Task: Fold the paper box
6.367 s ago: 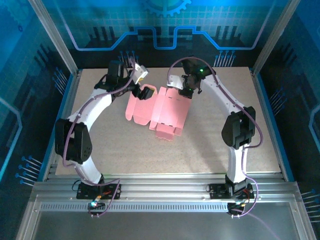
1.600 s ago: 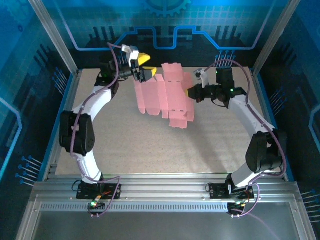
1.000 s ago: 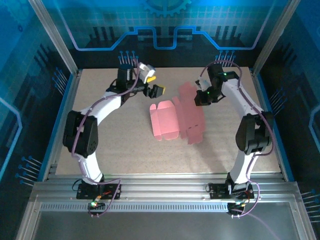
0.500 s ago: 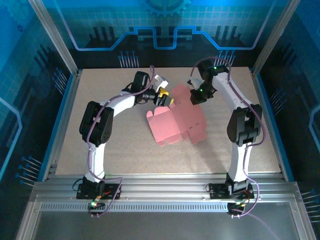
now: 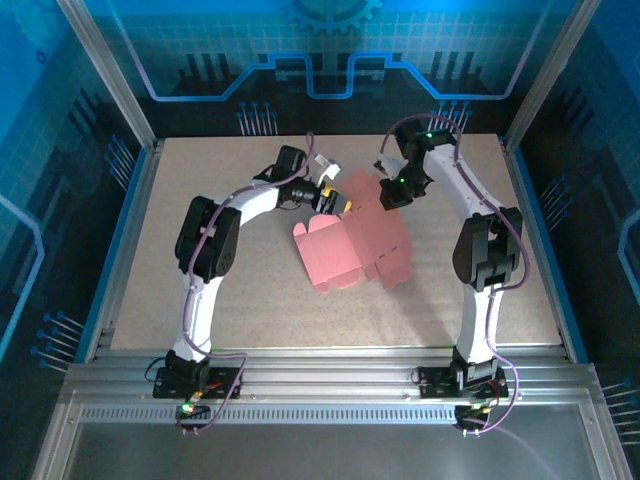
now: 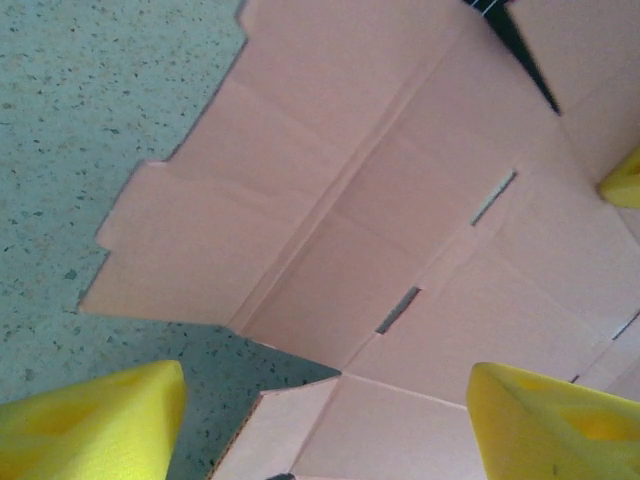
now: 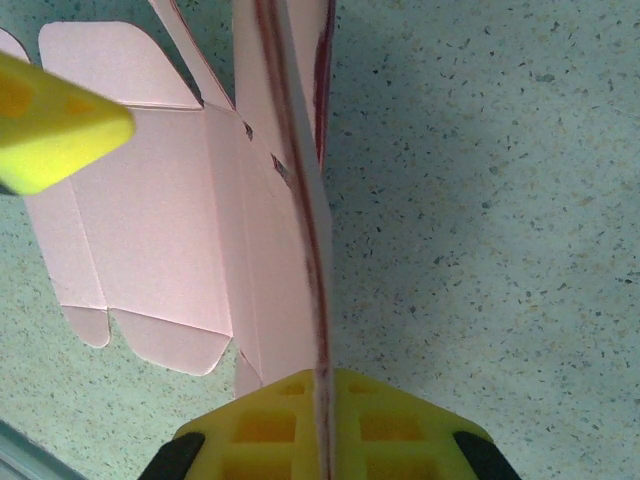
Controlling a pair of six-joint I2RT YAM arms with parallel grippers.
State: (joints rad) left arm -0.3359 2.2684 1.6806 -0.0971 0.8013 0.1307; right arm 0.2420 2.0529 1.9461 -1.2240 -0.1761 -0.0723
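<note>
1. pink die-cut paper box (image 5: 355, 240) sits mid table (image 5: 250, 290), between both arms, unfolded w/ flaps out.
2. right tool (image 5: 392, 196) is clenched on the sheet's far right edge. in the right wrist cam i see the card edge-on, pinched between the yellow pads (image 7: 260, 420), w/ the tool (image 7: 322, 388) right on it.
3. that gripped panel stands up. the rest of the sheet (image 7: 170, 230) spreads to its left over the speckled table.
4. left tool (image 5: 338, 202) is at the sheet's far left edge, released, fingers apart and gripping nothing.
5. left wrist cam: tool (image 6: 328, 385) hovers over creased panels and slots (image 6: 400, 230), one fingertip (image 6: 90, 420) over bare table, the other over card.
</note>
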